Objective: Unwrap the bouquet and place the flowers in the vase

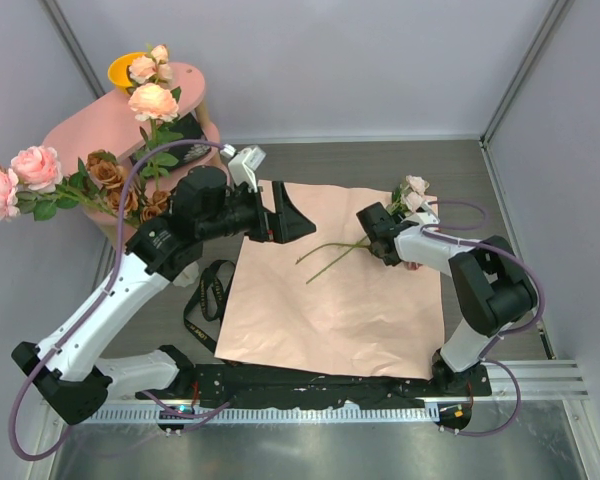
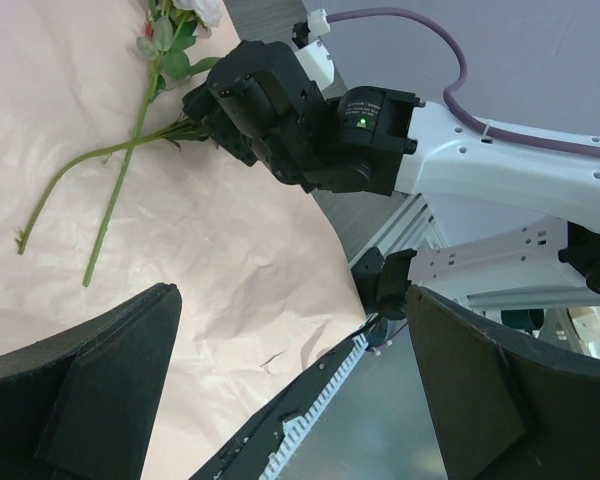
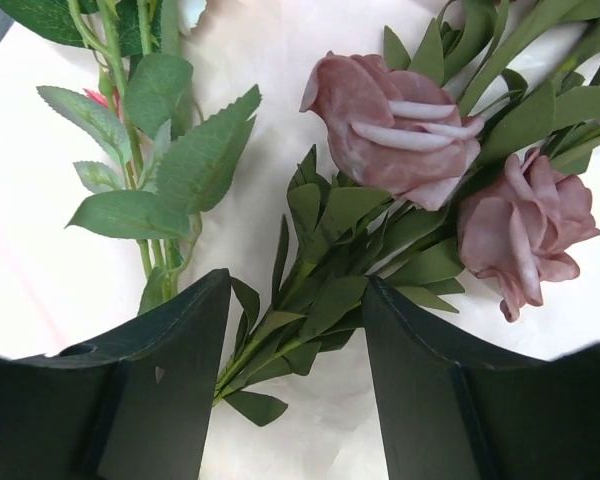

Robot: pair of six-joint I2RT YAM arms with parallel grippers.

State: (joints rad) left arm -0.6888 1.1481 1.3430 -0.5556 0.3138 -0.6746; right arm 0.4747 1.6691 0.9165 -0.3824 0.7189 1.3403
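Since two pink roses (image 1: 413,192) lie loose on flat wrap paper (image 1: 330,310), I've r. gripper (image 3: 297,290) straddling stems below blooms for pickup, jaws apart, nothing clamped; l. gripper (image 1: 292,212) wide open, parked clear.

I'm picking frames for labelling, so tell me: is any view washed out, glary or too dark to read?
Right wrist view: the pink paper blows out almost white, though the roses stay sharp. Left wrist view: its fingers are dark with little detail. Top view: even light, sheen on the metal table edge.
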